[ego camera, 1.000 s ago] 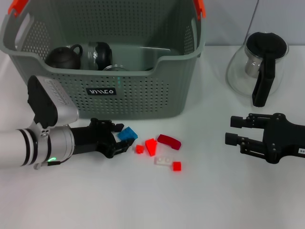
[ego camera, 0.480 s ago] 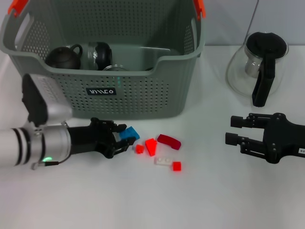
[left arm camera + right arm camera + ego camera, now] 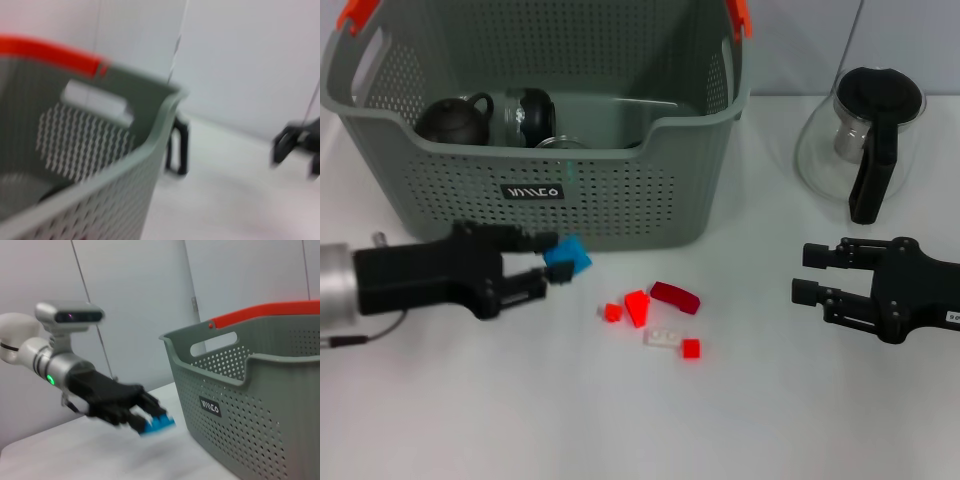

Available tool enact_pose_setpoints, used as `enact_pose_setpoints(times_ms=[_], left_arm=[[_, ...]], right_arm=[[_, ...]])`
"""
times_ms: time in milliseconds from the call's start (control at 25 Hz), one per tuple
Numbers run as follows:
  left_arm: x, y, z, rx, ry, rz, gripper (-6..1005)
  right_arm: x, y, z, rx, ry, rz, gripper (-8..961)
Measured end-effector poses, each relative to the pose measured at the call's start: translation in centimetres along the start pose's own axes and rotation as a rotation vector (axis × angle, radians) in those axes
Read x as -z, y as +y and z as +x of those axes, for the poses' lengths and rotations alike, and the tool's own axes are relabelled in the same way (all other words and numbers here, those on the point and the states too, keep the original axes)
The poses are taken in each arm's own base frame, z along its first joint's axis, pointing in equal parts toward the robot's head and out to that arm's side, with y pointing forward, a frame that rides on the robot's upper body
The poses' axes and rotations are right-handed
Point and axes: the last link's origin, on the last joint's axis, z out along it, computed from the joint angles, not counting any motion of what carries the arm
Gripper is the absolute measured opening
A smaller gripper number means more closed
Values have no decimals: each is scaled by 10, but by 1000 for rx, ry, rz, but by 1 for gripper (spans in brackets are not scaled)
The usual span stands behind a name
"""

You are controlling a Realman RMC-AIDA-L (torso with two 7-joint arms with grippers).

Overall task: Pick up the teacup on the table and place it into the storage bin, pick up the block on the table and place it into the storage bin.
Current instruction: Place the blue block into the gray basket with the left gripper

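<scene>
- One block in hand: blue block [image 3: 566, 257] clamped at the tips of the left end effector [image 3: 542, 264], lifted off the table [image 3: 620, 420], just in front of the storage bin [image 3: 620, 200] near its front wall and below the rim.
- Confirmed from the right wrist view: same blue block [image 3: 156, 425] pinched by the left end effector [image 3: 145, 421], clear of the table, beside the bin wall [image 3: 260, 405].
- Already inside the bin: a dark round teacup-like vessel [image 3: 455, 120], a metallic cylindrical item [image 3: 523, 113] beside it, plus something glassy, partly hidden. Teacup step judged done.
- Still on the table: several loose pieces, namely a small red cube [image 3: 612, 312], an orange-red wedge [image 3: 638, 306], a dark red curved piece [image 3: 676, 296], a white brick [image 3: 662, 338] and another small red cube [image 3: 691, 348].
- Remaining for the held block: raise above the rim, carry over the bin, release.
- Right end effector [image 3: 810, 273] idle over the table on the right, fingers apart, holding nothing, in front of the glass pot [image 3: 865, 140].
- Overall judgement: roughly past halfway, block drop pending.
</scene>
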Motion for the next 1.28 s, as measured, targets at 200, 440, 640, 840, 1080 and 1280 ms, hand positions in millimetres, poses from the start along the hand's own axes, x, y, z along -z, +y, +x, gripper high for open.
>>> enact_pose_setpoints(times_ms=[200, 440, 640, 840, 1080, 1280], left_arm=[[23, -2, 40, 33, 205, -49, 397], [27, -27, 101, 103, 291, -41, 398], [15, -55, 149, 152, 205, 98, 398], [-16, -87, 166, 210, -5, 308, 399], [-36, -109, 149, 273, -183, 499, 422], [-34, -107, 141, 286, -184, 509, 452]], right_arm=[[-2, -1, -2, 3, -2, -5, 524], [-4, 0, -3, 7, -3, -10, 524], [-5, 0, -3, 6, -6, -12, 523], [-7, 2, -3, 5, -6, -19, 523], [-7, 2, -3, 7, -7, -20, 524], [-7, 2, -3, 7, -8, -19, 523]])
